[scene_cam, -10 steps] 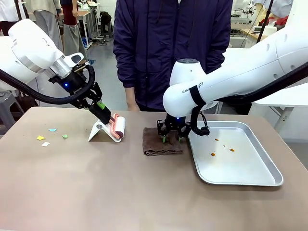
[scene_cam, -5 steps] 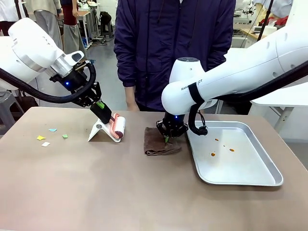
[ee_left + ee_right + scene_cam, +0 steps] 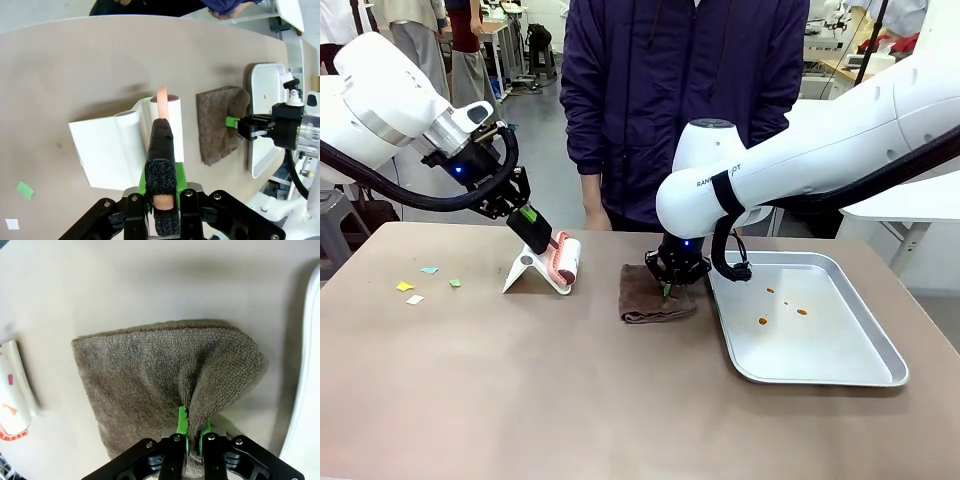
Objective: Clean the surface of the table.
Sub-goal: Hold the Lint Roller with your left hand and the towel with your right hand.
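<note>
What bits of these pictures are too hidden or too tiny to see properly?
- Front view: the brown spots in the tray are too small to identify.
- Right wrist view: the picture's edge cuts off the tray, and the cloth folds over the right gripper's pads, hiding most of them.
- Left wrist view: the roller's handle covers part of the roller.

My left arm (image 3: 380, 90) and right arm (image 3: 820, 150) are glossy white, black-cabled; left gripper (image 3: 552, 246) and right gripper (image 3: 667, 289) black, green-padded.

Likely robotics lab: white worktables (image 3: 905, 208), 2 arms (image 3: 800, 150).
</note>
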Tool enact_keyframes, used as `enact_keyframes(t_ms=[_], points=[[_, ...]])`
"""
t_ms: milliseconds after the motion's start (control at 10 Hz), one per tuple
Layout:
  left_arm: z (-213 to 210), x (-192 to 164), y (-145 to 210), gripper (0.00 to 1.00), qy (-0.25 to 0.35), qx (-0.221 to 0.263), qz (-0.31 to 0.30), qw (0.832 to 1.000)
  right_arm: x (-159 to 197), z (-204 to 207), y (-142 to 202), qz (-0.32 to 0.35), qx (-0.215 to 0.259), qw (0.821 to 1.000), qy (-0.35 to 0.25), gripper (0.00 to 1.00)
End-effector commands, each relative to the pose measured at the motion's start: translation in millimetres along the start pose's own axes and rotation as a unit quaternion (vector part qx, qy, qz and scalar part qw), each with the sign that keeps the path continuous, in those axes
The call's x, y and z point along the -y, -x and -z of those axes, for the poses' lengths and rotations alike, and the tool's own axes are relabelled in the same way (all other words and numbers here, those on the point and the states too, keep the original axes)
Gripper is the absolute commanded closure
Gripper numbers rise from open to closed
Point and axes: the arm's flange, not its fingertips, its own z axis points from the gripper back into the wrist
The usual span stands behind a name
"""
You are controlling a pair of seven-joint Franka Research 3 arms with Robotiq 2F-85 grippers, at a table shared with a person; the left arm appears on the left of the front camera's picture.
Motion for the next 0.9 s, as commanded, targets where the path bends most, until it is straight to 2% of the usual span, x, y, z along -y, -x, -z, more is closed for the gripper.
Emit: enact_keyframes(t_ms=[0, 400, 500, 600, 800], points=[[-3.4, 2.3, 7.8, 1.0, 0.042, 0.013, 0.019, 0.999, 9.7, 8.4, -0.8, 0.001, -0.011, 1.0, 0.004, 1.0], [-12.5, 0.5, 11.1, 1.0, 0.082, 0.022, 0.012, 0.996, 16.1, 4.3, 0.8, 0.007, -0.005, 1.0, -0.003, 1.0], [-21.6, -0.7, 14.3, 1.0, 0.095, 0.032, 0.016, 0.995, 22.6, -4.6, 2.2, 0.001, 0.002, 0.999, -0.033, 1.0], [-33.9, -4.2, 19.1, 1.0, 0.121, 0.041, 0.023, 0.992, 32.7, -18.8, 4.3, -0.008, 0.009, 0.995, -0.096, 1.0], [-63.6, -17.4, 37.1, 1.0, 0.17, 0.066, 0.027, 0.983, 61.6, -53.3, 14.7, -0.016, 0.026, 0.971, -0.237, 1.0]])
